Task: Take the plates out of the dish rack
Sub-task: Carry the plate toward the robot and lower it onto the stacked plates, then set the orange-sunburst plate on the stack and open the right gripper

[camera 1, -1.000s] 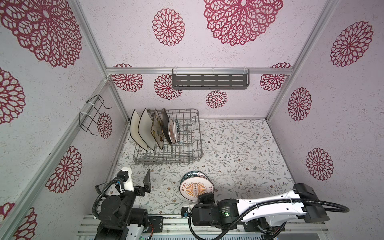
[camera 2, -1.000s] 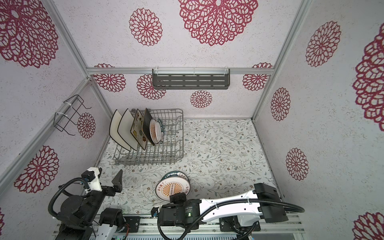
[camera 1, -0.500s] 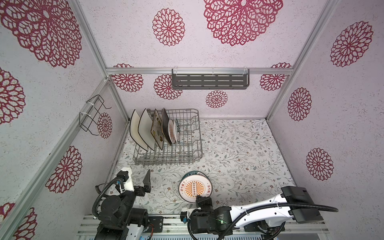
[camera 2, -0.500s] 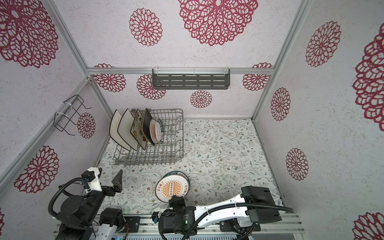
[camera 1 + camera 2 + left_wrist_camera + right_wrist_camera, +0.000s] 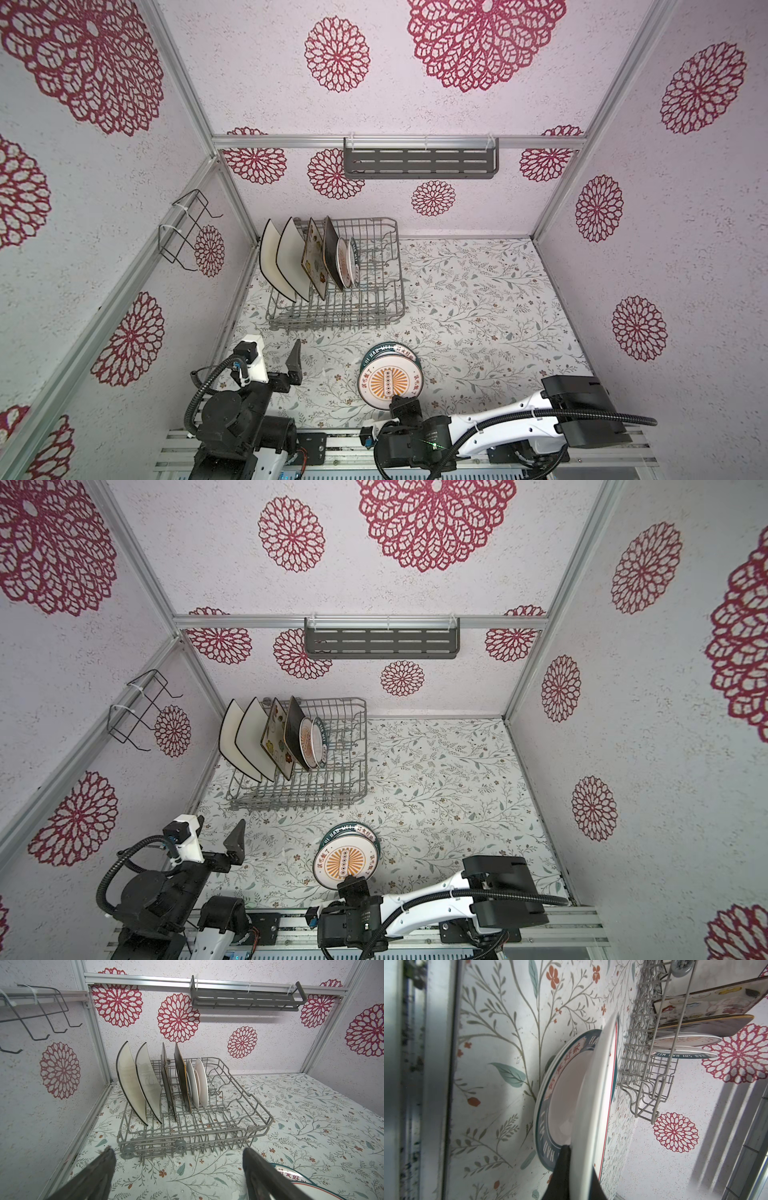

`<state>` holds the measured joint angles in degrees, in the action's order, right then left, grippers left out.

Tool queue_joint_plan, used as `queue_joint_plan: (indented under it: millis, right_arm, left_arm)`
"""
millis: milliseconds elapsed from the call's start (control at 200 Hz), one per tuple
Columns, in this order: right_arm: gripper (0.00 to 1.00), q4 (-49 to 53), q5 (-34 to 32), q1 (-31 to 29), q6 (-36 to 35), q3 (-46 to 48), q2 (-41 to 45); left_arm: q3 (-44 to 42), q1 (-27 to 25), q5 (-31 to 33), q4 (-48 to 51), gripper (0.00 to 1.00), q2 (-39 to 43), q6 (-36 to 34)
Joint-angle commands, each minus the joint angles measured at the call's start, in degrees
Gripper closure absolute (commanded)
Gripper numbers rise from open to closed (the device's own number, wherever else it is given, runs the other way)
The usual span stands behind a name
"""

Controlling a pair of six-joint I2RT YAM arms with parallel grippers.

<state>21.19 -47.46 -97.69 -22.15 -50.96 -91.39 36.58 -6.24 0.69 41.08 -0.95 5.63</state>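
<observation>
Right tool: clamped on near rim of small round plate, tilted directly over stack on counter. Left tool: wide open, empty, nearer dish rack; six plates upright inside.

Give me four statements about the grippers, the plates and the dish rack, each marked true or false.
1. The right gripper is shut on a round plate. True.
2. That plate lies flat. False: it is held tilted over a second plate on the table.
3. The left gripper is open and empty. True.
4. The dish rack holds only square plates. False: two small round plates stand in it too.
</observation>
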Motion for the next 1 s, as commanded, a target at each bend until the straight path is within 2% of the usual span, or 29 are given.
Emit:
queue_joint_plan:
  millis: [0,155,711,996]
  right_arm:
    - [1.00,-1.56,-1.32,0.56,1.41,0.05,0.02]
    - [1.00,-1.72,-0.57,1.26,1.68,0.08,-0.52]
    - [0.73,2.40,7.86,5.44,5.71,-1.53,-0.10]
    - [0.65,4.40,13.32,7.81,7.25,-3.00,0.62]
  left_arm:
    - [-0.45,-0.24,-0.34,-1.05,0.03,0.79,-0.70]
    - [-0.45,-0.22,-0.42,-1.00,0.03,0.78,-0.71]
    - [-0.37,-0.88,-0.34,-1.00,0.03,0.87,-0.68]
    - [-0.28,-1.41,-0.42,-0.91,0.03,0.86,-0.71]
